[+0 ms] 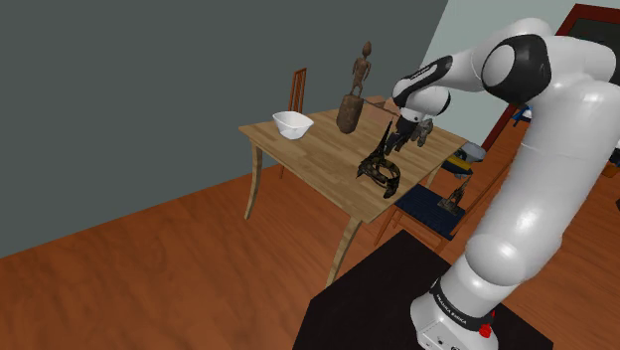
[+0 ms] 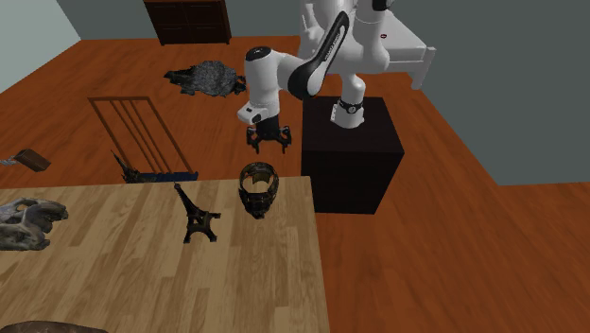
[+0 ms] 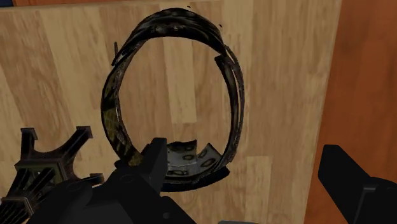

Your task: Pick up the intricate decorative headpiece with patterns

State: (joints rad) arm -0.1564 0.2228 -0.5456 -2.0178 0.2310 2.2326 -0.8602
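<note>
While gripper [image 3: 247, 163] fingers [image 3: 347, 175] spread wide, headpiece [image 3: 172, 22] shows dark oval band, mottled pattern.

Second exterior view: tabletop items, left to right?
Grey-beige lumpy object → dark Eiffel Tower model → dark patterned headpiece, nearest the table's right edge.

The wooden table [image 1: 308, 154] bears a white bowl [image 1: 292, 123], a carved figure [image 1: 354, 94], a tower model [image 2: 196, 216] (upright) — and the patterned headpiece [image 2: 257, 187].
</note>
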